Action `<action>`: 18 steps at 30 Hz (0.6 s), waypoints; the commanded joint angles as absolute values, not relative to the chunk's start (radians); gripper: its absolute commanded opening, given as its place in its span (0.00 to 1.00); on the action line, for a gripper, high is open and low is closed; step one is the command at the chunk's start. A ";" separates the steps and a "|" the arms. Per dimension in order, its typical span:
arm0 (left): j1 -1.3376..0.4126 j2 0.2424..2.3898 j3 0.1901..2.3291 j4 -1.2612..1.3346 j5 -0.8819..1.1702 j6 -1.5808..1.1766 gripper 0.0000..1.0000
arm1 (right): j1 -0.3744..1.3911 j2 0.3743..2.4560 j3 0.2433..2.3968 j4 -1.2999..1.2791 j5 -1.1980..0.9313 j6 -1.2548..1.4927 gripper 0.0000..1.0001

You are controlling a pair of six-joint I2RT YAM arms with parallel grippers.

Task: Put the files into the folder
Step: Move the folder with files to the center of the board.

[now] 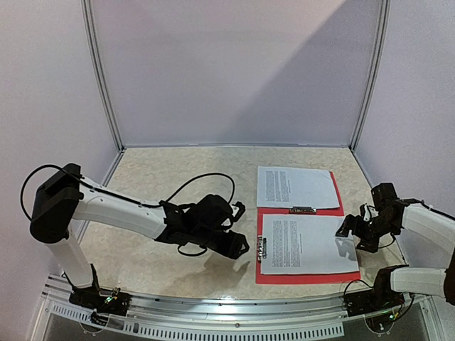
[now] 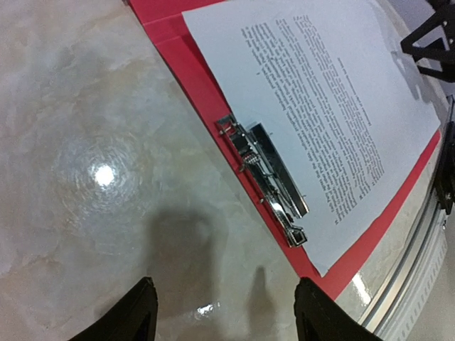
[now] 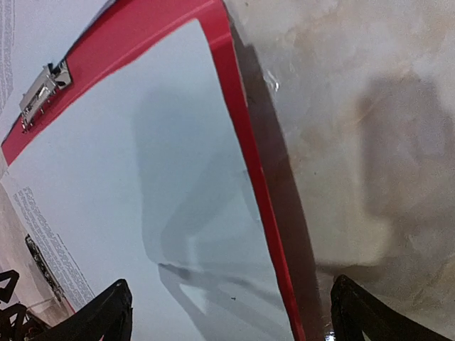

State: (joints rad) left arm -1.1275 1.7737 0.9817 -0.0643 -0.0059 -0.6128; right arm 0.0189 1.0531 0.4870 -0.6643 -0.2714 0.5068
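Folder [image 1: 309, 277] seen open, sheets [image 1: 306, 245] spread on both covers. Left pincer [image 2: 226, 320] part open, empty, just left of folder's clip [image 2: 266, 181]. Right pincer [image 3: 231, 316] wide, empty, over folder's right edge. Clip best lifted first, sheet edge then slid under, uncreased.

free: bare table [image 1: 163, 177] left of folder [image 1: 306, 278], plus strip behind it | obstacles: near clip [image 1: 261, 247] raised, just beside left gripper [image 1: 243, 245]; far clip [image 1: 303, 209]; right gripper [image 1: 350, 236] over folder's right edge | bounds: walls [image 1: 227, 71] on three sides
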 commanded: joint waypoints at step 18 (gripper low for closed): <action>-1.061 1.514 1.063 -0.338 -0.292 -0.650 0.68 | 0.936 1.148 0.429 -0.149 -0.258 1.120 0.81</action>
